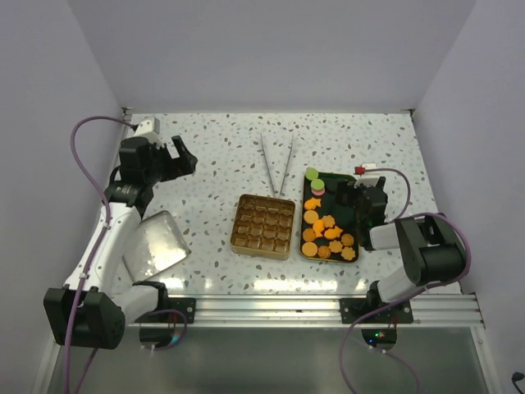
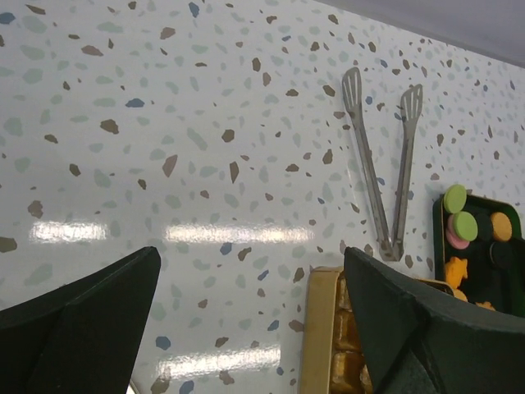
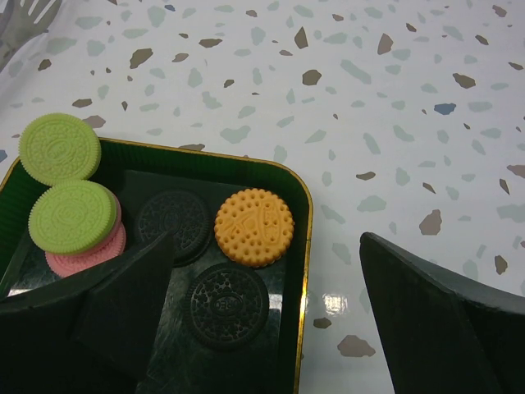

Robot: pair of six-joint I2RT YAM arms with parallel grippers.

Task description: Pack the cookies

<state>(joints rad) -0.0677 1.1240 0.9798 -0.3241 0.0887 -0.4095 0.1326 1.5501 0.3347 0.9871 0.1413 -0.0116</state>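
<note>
Several orange-tan cookies (image 1: 328,234) lie in a dark green tray (image 1: 354,257) at centre right, along with green (image 1: 312,174), pink and black sandwich cookies. A gold box (image 1: 263,226) with empty moulded cells sits left of the tray. My right gripper (image 1: 358,199) is open over the tray's far right corner; in its wrist view a round orange cookie (image 3: 254,226), two black cookies (image 3: 228,304) and green ones (image 3: 60,148) lie below the jaws. My left gripper (image 1: 182,156) is open and empty, high at the far left, above bare table (image 2: 205,164).
Metal tongs (image 1: 276,160) lie behind the gold box, also in the left wrist view (image 2: 381,156). A silver lid (image 1: 156,241) lies at the front left by the left arm. White walls close in the table on three sides.
</note>
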